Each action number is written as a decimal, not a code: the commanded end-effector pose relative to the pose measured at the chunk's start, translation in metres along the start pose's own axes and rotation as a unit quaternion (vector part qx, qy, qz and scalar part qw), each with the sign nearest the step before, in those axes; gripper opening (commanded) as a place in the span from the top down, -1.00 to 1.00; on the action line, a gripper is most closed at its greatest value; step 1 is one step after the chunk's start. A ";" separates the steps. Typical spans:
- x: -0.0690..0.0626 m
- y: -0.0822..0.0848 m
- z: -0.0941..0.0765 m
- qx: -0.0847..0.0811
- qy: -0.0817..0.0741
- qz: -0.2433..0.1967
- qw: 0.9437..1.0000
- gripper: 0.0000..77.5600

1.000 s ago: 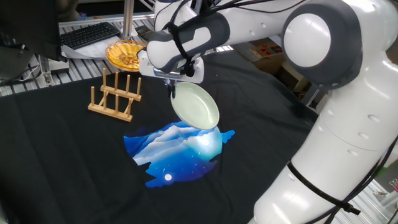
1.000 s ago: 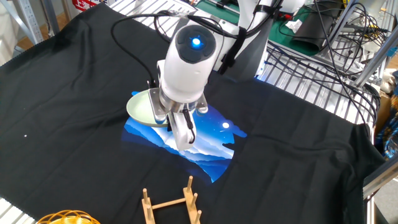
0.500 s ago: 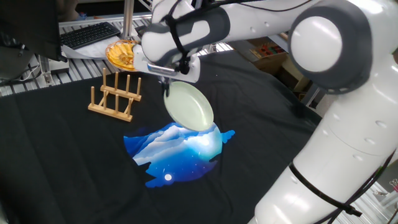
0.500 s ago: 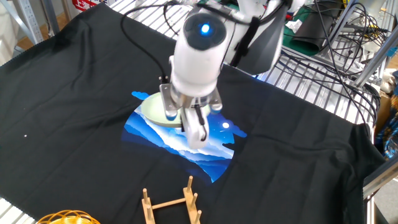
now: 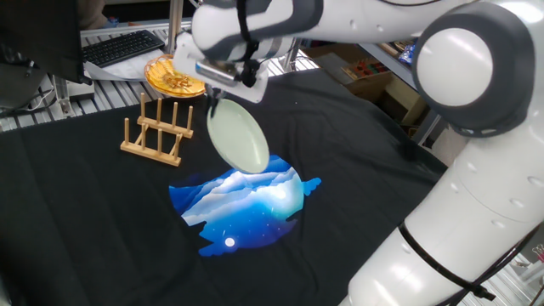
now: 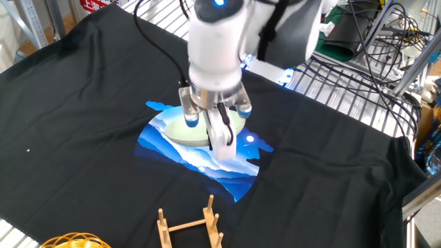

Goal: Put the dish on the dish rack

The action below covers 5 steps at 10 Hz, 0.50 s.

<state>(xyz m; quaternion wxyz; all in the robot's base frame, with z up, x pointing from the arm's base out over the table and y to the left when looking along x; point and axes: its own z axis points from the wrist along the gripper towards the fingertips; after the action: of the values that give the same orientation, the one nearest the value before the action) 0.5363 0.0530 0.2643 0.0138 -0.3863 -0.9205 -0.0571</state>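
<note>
Up it went! Compared with a second before, the gripper [image 5: 214, 96] had risen and slid toward the upper left of one fixed view, carrying the round, pale mint-green glossy dish [image 5: 237, 137] closer to the small light-wood dish rack [image 5: 158, 132] with its upright dowel pegs. In the other fixed view the white wrist had climbed toward the top of the frame and shifted right, so its blue light now sat at the very edge.

The dish hung in the air over the black cloth [image 5: 76, 212], clear of the blue-and-white mountain print [image 5: 242, 208] just below its lower rim. It was tipped steeply on edge, its long axis running from upper left, at the gripper, down to lower right, and its hollow face turned toward the camera and the right of the frame. In the other fixed view a broad pale oval of the dish [image 6: 200, 131] showed behind the gripper [image 6: 212, 118].

The fingers were closed on the dish's upper rim, pinching it from above. The arm swept in from the right of the frame, big white links arched over the table, wrist pointing down.

The orange-yellow fluted dish [image 5: 172, 76] sat at the upper left, behind the rack, which stood empty, just left of the hanging dish and not touching it.
</note>
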 end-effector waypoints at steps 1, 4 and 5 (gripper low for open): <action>-0.005 0.010 -0.023 -0.061 0.033 -0.003 0.998 0.97; -0.011 0.017 -0.036 -0.111 0.045 0.006 0.993 0.97; -0.011 0.019 -0.038 -0.122 0.046 0.007 0.991 0.97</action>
<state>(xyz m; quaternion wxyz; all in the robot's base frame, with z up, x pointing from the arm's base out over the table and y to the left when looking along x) 0.5513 0.0537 0.2948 0.0119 -0.3859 -0.9079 -0.1632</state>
